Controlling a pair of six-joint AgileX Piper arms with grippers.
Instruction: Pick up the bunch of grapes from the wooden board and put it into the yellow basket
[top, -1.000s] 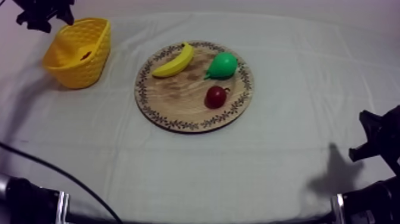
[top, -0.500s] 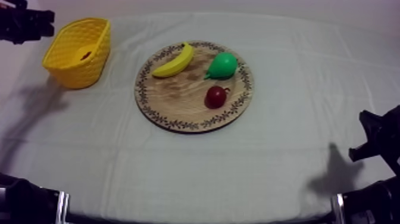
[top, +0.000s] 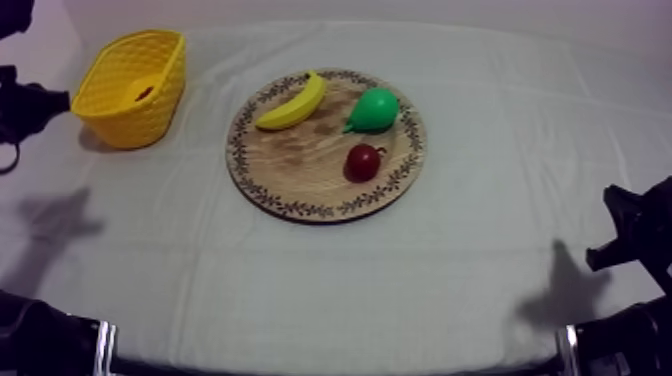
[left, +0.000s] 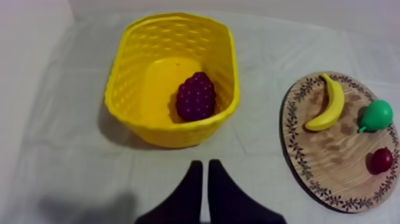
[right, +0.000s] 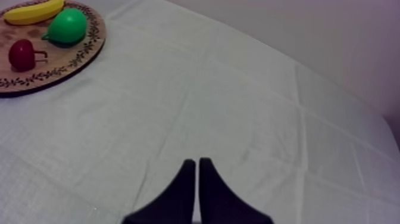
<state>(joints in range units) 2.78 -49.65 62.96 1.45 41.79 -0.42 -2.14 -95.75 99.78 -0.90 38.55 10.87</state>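
The purple bunch of grapes (left: 195, 96) lies inside the yellow basket (left: 128, 89), against its near wall. My left gripper (left: 206, 162) is shut on nothing, its fingers a narrow wedge over the cloth just short of the basket. From above, that gripper (top: 45, 103) hangs at the table's left edge beside the basket (top: 130, 95). The round wooden board (top: 300, 170) in the middle carries a banana (top: 292, 103), a green pear (top: 373, 110) and a small red fruit (top: 361, 162). My right gripper (right: 197, 161) is shut and empty over bare cloth, well away from the board (right: 71, 56).
The right arm (top: 630, 240) rests low at the table's right edge. Wide bare cloth lies between the board and both arms. The table's left edge runs just beyond the basket.
My left arm has drawn back from over the basket's far left corner, moving down along the table's left edge. Its shadow slid the same way. The right arm and the fruit stayed put.
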